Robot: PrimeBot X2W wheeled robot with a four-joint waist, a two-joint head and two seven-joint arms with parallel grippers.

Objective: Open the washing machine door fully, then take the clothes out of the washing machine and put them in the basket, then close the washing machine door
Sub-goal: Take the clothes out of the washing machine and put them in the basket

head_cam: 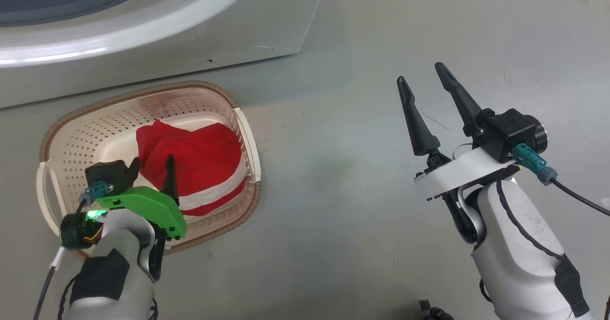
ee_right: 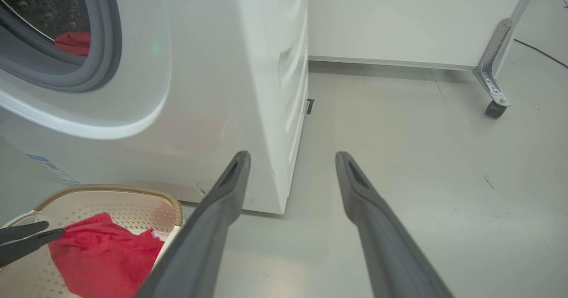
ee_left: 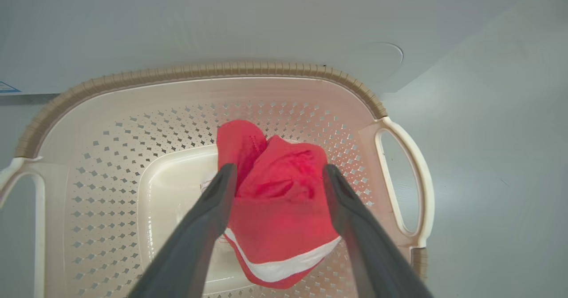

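On the grey floor (head_cam: 357,167), the clothes (head_cam: 200,162) lay in the basket (head_cam: 143,91), between the released jaws of the left gripper (ee_left: 279,169). The right gripper (head_cam: 419,72) stood open, well apart.

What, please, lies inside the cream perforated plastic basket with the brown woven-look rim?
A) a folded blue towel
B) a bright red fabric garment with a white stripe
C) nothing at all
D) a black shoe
B: the red garment sits bunched up inside the basket, under the left gripper, whose fingers stand apart.
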